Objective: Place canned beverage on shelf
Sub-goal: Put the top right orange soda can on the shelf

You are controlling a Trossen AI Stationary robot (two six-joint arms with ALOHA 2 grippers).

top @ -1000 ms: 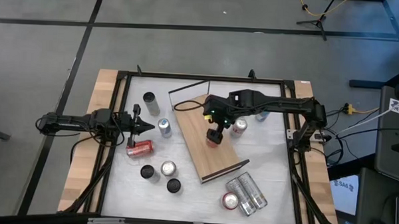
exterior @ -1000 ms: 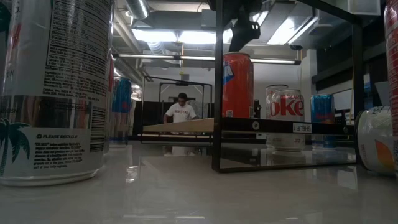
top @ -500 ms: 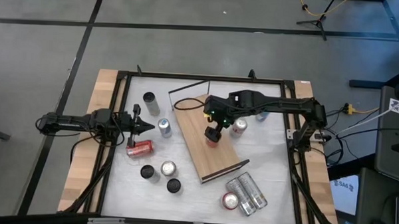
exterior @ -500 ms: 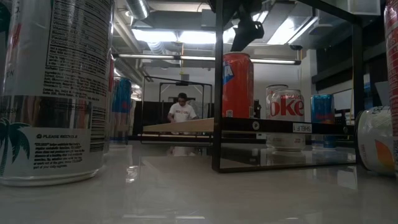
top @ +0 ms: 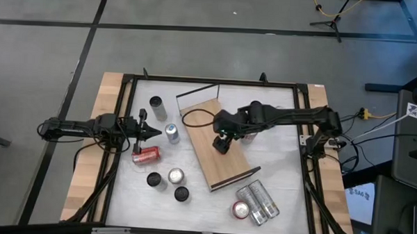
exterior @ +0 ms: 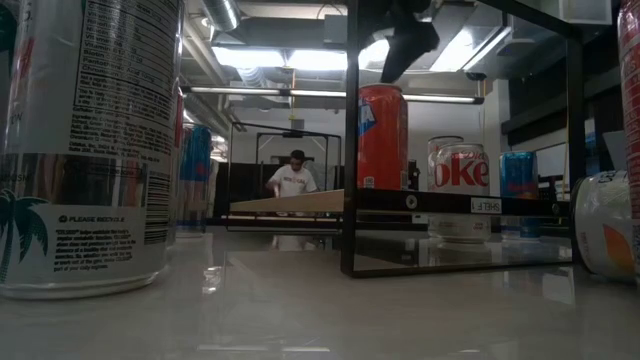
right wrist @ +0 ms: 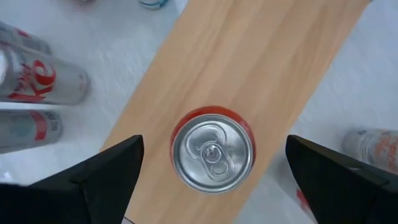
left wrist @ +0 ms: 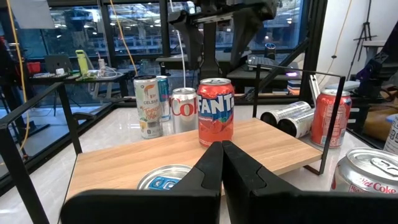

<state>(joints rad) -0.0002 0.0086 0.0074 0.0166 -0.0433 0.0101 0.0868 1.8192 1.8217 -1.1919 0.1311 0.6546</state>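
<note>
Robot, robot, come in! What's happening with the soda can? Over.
Right pincer open above the Fanta can. Can upright on the shelf, untouched. Left pincer shut, waiting at table's left. Nothing blocking.

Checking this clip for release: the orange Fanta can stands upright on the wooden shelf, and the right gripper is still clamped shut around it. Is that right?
Not quite. The Fanta can does stand upright on the shelf, but the right gripper is open, its fingers spread wide and clear of the can on both sides. The right wrist view shows this.

Right tool (right wrist: 211, 171) pointing down, fingers wide apart, left tool (top: 154, 133) closed, arm outstretched.
</note>
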